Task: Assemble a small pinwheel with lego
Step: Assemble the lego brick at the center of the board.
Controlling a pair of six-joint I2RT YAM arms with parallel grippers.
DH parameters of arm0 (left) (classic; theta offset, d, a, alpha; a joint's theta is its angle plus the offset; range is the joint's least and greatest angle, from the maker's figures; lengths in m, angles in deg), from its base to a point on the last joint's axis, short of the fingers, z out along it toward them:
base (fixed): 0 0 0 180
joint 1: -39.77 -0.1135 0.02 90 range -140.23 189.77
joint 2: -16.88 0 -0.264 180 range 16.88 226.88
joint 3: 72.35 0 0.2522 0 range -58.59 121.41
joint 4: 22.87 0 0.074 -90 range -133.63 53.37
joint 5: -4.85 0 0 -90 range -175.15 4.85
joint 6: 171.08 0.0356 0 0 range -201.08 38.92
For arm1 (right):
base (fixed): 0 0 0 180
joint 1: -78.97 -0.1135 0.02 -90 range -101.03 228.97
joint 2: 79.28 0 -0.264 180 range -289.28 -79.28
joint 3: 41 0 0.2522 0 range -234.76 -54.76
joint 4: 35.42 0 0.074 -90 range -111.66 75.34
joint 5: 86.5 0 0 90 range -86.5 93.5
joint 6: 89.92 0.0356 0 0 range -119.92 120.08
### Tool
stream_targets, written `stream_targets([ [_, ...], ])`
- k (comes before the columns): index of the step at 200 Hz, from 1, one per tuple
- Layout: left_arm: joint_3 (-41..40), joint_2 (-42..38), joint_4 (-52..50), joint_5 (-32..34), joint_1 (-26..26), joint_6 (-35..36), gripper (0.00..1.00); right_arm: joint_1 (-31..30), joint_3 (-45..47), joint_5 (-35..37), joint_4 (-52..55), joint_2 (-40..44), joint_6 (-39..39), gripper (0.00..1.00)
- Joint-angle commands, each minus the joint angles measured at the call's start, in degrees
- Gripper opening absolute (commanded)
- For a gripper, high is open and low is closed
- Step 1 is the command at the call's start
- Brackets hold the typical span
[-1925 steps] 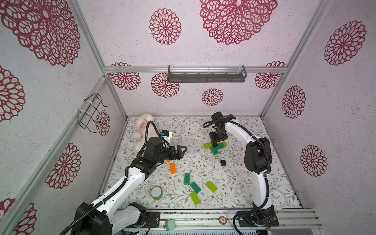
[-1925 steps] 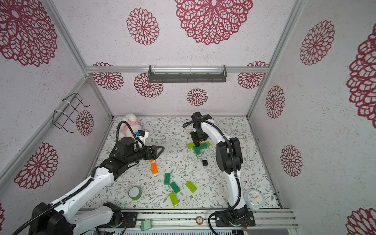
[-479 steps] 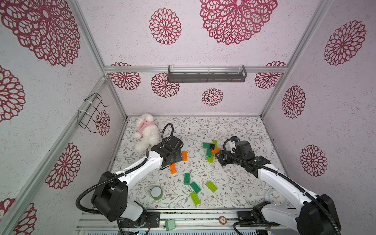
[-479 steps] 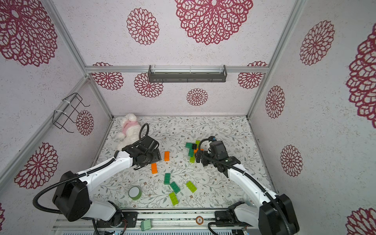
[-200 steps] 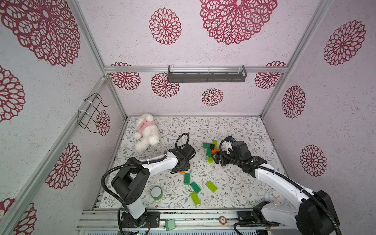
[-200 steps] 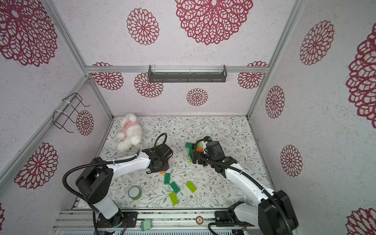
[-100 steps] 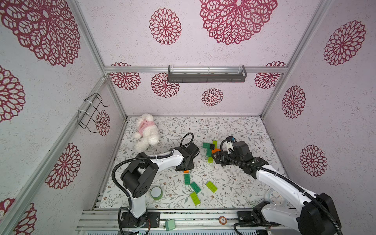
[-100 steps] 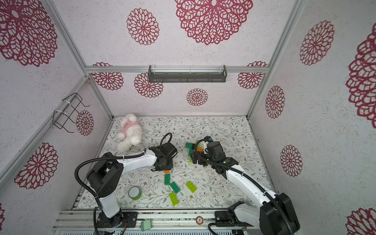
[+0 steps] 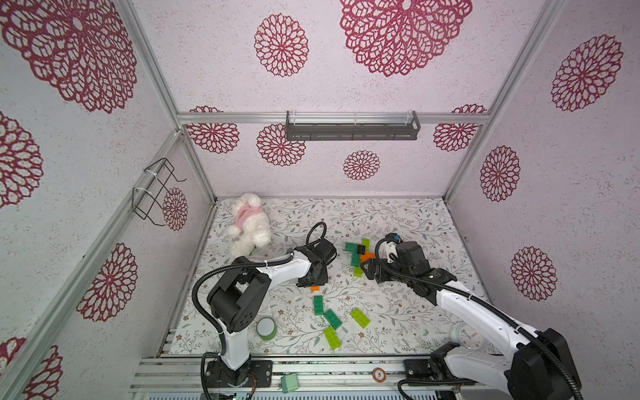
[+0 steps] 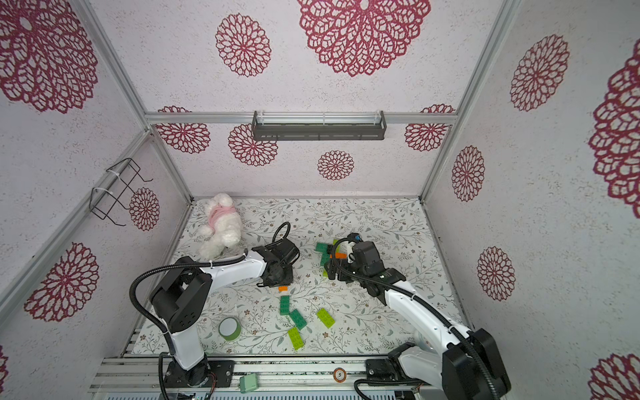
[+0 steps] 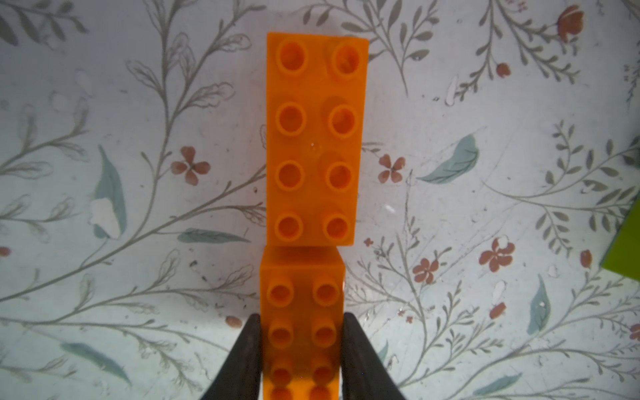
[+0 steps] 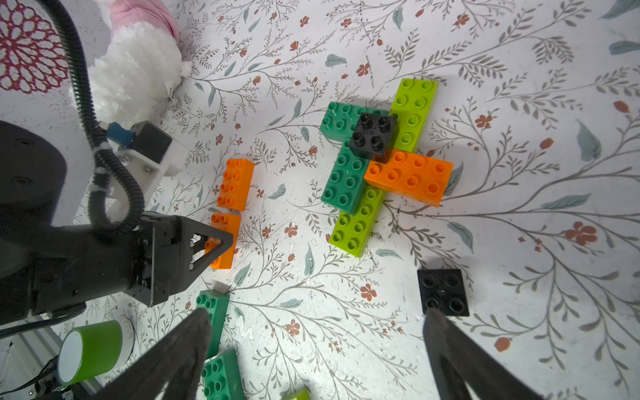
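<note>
Near the front edge of the worktop (image 9: 398, 329) lie loose green studded plastic bricks (image 9: 332, 318) (none gripped). Midway back, the left gripper (image 11: 302, 318) is clamped across an oblong orange studded plastic brick (image 11: 303, 298) whose long axis runs straight out from the jaws, in line with a second orange brick (image 11: 315, 138) ahead. Farther back and to the right sits the half-built brick pinwheel (image 12: 346, 176), closer to the right gripper (image 12: 317, 311), whose fingers (image 12: 180, 346) stand wide apart, empty.

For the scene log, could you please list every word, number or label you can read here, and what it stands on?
"5": on the round orange disc on the front rail.
Clock face: numerals too small to read.
No other writing shows.
</note>
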Motion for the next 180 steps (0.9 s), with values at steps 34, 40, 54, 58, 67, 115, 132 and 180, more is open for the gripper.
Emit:
stream_targets([
  [34,1.23,1.89,0.46,-0.23,-1.25,1.62,0.35,0.28,0.55,0.13,-0.91,-0.19,-0.18,0.97],
  [40,1.39,1.98,0.38,-0.26,-1.25,1.70,0.36,0.27,0.56,0.07,-0.94,-0.28,-0.18,0.97],
  [54,1.65,2.16,0.19,-0.15,-1.27,1.92,0.38,0.24,0.46,0.03,-0.94,-0.36,-0.17,0.97],
  [58,1.67,2.16,0.12,-0.20,-1.27,2.05,0.38,0.29,0.47,0.03,-0.94,-0.36,-0.18,0.97],
  [67,1.84,2.14,0.11,-0.22,-1.26,2.10,0.40,0.28,0.47,0.06,-0.94,-0.38,-0.17,0.97],
  [115,1.76,1.06,0.62,0.05,-1.23,2.29,0.55,0.28,0.03,1.80,0.15,-0.62,-0.09,0.97],
  [132,1.76,-0.54,1.45,0.14,-1.25,2.45,0.59,0.27,-0.16,2.10,0.44,-0.63,-0.04,0.97],
  [180,0.35,-9.39,-0.48,1.64,-0.52,1.38,0.63,0.27,-0.27,2.60,-0.30,-1.03,0.53,0.97],
])
